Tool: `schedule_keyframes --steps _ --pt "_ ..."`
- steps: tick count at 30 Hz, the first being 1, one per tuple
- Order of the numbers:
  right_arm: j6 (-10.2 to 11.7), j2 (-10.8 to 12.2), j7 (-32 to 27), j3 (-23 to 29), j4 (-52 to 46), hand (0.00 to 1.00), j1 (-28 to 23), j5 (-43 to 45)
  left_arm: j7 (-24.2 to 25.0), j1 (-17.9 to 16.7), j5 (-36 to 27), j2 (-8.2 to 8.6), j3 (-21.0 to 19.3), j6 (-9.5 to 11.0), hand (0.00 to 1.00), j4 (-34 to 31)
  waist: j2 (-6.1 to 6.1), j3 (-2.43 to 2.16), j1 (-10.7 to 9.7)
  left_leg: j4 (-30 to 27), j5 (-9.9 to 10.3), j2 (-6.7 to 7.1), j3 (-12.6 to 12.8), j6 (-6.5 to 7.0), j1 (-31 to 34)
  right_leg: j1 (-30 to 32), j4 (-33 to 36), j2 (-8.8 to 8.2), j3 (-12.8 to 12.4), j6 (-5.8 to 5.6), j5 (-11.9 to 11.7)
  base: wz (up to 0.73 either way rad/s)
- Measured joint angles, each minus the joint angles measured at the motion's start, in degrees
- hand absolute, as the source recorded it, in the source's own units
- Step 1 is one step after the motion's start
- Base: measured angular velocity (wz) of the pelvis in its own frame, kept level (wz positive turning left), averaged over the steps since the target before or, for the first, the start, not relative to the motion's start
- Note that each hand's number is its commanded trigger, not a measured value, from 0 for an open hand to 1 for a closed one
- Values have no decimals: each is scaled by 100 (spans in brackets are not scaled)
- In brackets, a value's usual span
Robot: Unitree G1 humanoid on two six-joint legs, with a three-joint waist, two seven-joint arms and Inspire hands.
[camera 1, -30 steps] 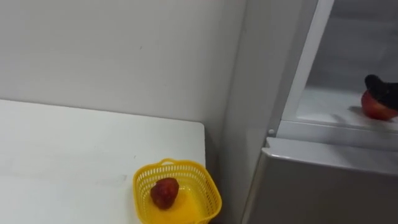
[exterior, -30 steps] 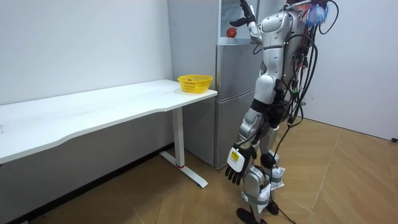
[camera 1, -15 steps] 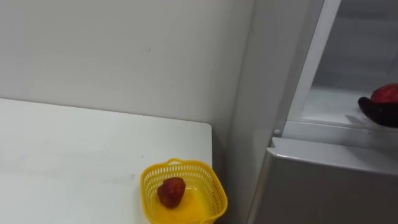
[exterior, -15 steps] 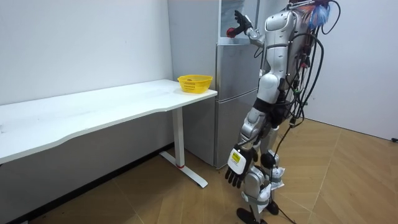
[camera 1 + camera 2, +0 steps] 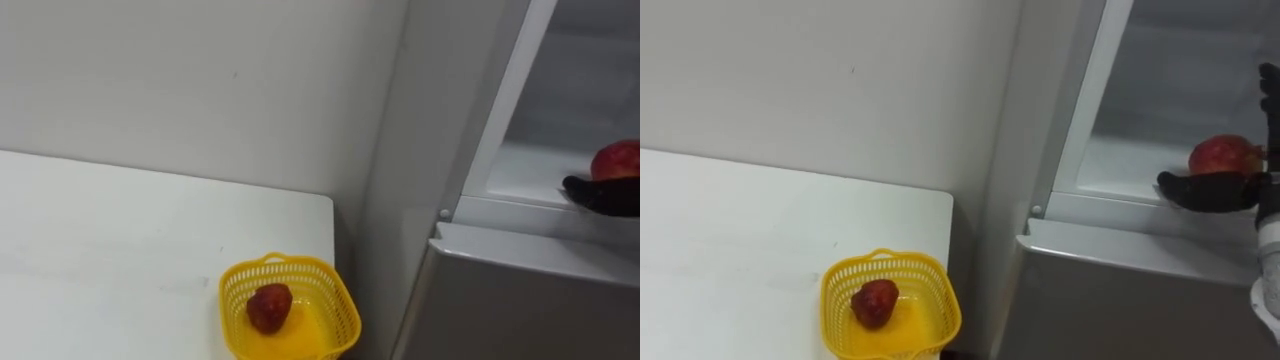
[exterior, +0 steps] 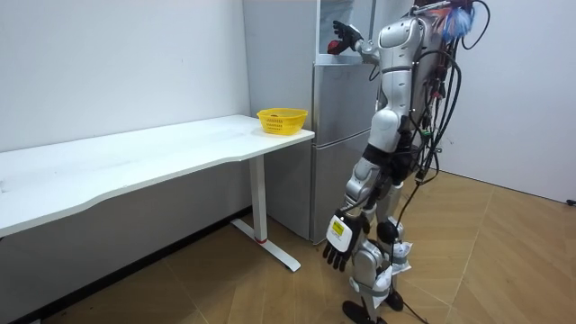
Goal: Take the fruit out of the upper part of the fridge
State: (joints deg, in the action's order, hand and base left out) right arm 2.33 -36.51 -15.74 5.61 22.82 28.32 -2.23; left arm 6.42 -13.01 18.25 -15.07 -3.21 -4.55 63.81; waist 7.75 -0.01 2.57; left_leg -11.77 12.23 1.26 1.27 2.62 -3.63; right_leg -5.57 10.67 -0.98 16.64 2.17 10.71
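Observation:
A red round fruit is in the open upper fridge compartment, at its front edge. My right hand reaches in from the right and holds it, with the thumb under the fruit and the fingers rising at the view's right edge. In the room view I stand upright facing the fridge with that hand raised to the compartment. A yellow mesh basket sits on the white table's corner beside the fridge, with another dark red fruit in it. My left hand hangs by my leg with relaxed fingers.
The white table runs leftward along the wall, its right end close to the fridge's side. The closed lower fridge door lies right under the compartment. The compartment's white frame stands on the left of the opening.
My right hand was on top of the fruit a second ago; now it lies under it, nearer the compartment's front edge. The views have shifted slightly.

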Motion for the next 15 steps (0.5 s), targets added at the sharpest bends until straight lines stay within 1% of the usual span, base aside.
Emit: schedule_keyframes --steps 2,4,6,7,15 --pt "7 -56 98 -46 81 0 13 -17 1 1 -3 0 2 -27 0 0 -11 2 1 2 0 -2 0 0 -5 -9 5 0 14 1 -1 0" --pt "9 -115 231 -191 362 0 189 -111 0 -25 -5 -2 3 -43 0 0 -27 -7 -21 11 0 -4 0 -1 -42 -47 7 -2 33 1 -1 0" --pt "5 -121 344 -247 582 0 322 -190 -1 -45 -10 -11 5 -50 0 0 -31 -4 -51 9 2 -5 -4 -1 -91 -109 3 -4 63 1 -1 2" --pt "-7 -121 423 -254 677 0 352 -221 0 -65 -9 -13 4 -50 0 -10 -30 -11 -51 4 3 -6 -7 -1 -114 -136 -2 -4 68 1 -1 4" --pt "-6 -121 773 -255 795 0 365 -222 38 -197 -7 -13 2 -50 0 -36 -25 -16 -47 -42 2 -4 -7 -1 -116 -162 -1 -9 74 2 -1 0"
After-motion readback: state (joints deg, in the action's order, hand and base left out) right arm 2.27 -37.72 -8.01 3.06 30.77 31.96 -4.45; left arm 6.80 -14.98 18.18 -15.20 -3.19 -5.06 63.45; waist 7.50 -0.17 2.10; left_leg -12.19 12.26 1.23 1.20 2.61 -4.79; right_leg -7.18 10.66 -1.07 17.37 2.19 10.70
